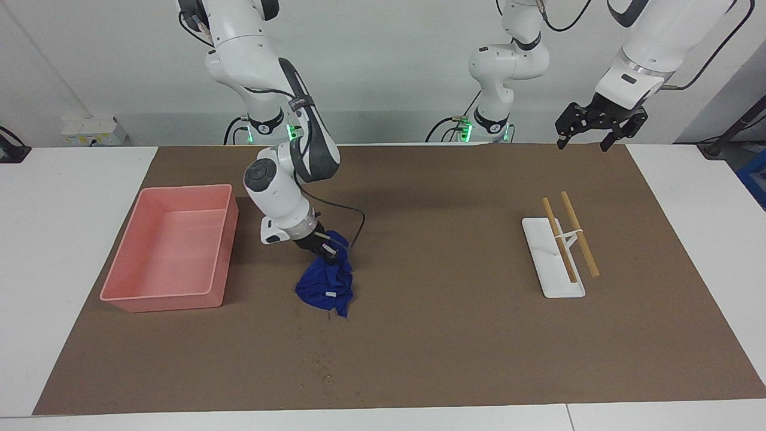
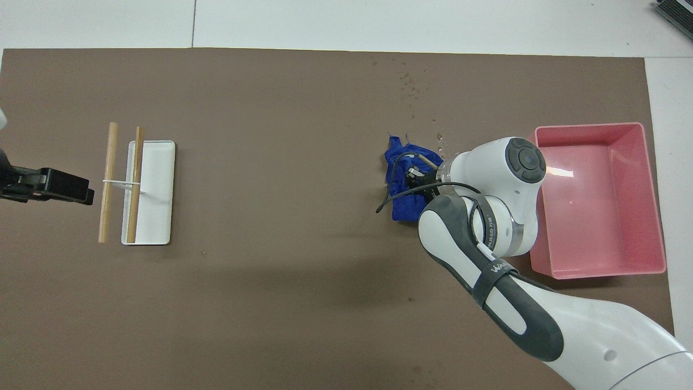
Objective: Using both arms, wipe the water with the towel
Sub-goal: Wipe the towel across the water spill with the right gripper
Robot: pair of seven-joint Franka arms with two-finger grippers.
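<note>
Your right end effector is down on the towel, and its fingers appear closed on the bunched blue cloth at the edge nearest the robots. The towel lies crumpled on the brown paper of the bench, beside the pink bin on the side toward the left arm.

The relation your next move turns on is this: the water lies farther from the robots than the towel. In the overhead view the droplets form a loose scatter whose long axis runs away from the robots, starting just past the towel's outer edge. A few specks sit almost at the cloth, and the thicker patch is near the bench's outer edge. I judge you need to drag the towel straight outward along that line, not sideways.

The right arm is clearly the nearer one. It is folded low, forearm sloping down and wrist tilted outward, so the cloth trails ahead of the end effector toward the water.

Your left end effector hangs high near the edge of the paper at the left arm's end, fingers spread and empty, waiting. The white tray with 2 wooden sticks sits well apart from the wet patch.
</note>
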